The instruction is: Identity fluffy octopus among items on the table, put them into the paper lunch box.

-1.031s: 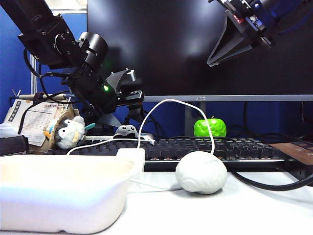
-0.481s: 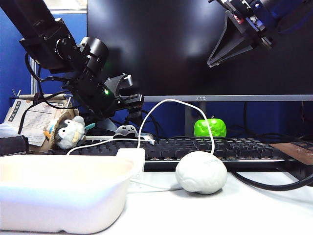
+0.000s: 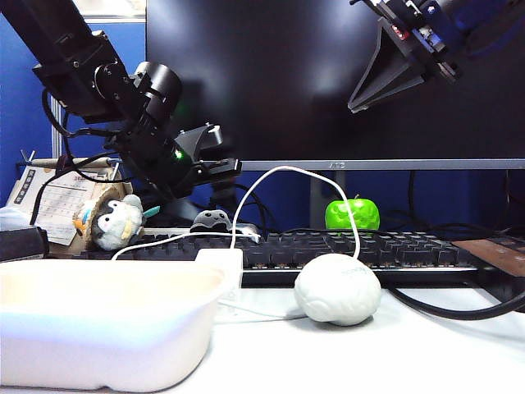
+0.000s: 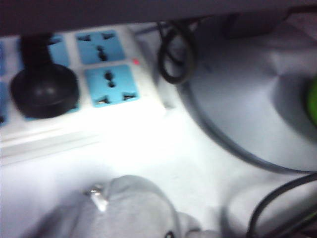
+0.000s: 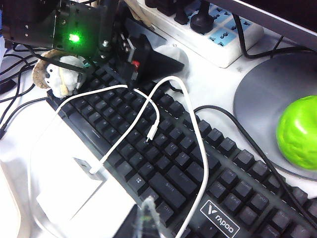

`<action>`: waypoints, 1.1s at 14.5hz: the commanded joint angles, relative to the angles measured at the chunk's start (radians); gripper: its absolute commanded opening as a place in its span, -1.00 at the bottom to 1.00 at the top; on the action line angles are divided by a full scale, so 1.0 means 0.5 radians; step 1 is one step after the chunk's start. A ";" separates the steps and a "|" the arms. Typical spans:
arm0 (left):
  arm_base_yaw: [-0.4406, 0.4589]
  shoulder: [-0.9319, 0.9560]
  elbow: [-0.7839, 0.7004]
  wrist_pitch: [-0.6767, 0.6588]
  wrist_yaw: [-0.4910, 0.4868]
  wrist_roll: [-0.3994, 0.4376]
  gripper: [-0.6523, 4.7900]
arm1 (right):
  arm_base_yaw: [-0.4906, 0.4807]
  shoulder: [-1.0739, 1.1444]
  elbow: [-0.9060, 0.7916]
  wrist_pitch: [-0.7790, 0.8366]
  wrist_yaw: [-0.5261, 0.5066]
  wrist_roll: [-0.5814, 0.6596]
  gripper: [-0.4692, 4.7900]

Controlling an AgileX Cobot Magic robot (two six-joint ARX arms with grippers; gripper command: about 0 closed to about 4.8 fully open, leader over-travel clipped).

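Lunch box: the paper lunch box is sitting at the near left of the table, seen in the exterior view, its edge also in the right wrist view.
Grey-white plush: it is leaning behind the box, at the keyboard's left end; the right wrist view is catching it from above.
Left gripper: the left gripper is hanging low behind the keyboard, just over the fluffy octopus. Its own camera is showing none of its fingers, and from the other views I cannot tell whether the jaws are apart or together.
Fluffy octopus: the fluffy octopus is peeking over the keyboard's back edge, light grey with dark eyes. The left wrist view is showing it as a blurred, washed-out grey mound, close up.
Power strip: a white power strip with blue sockets is lying beyond the octopus; the exterior view is hiding it.
Brain ball: a white brain-shaped ball is resting in front of the keyboard, a white cable arching over it.
Green apple: it is sitting on the monitor stand behind the keyboard.
Right gripper: the right gripper is hovering high at the right, well apart from everything; its jaws are shut on nothing.
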 commanded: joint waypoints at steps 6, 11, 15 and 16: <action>-0.001 0.011 0.005 -0.008 0.098 -0.015 0.31 | 0.002 -0.008 0.012 0.018 -0.013 -0.006 -0.84; -0.001 0.039 0.005 -0.034 0.098 -0.083 -0.06 | 0.002 -0.008 0.012 0.010 -0.013 -0.006 -0.84; -0.001 0.038 0.005 -0.032 0.099 -0.089 -0.13 | 0.002 -0.008 0.012 0.010 -0.012 -0.007 -0.84; -0.001 0.038 0.005 -0.032 0.099 -0.089 -0.22 | 0.002 -0.008 0.012 0.010 -0.012 -0.007 -0.84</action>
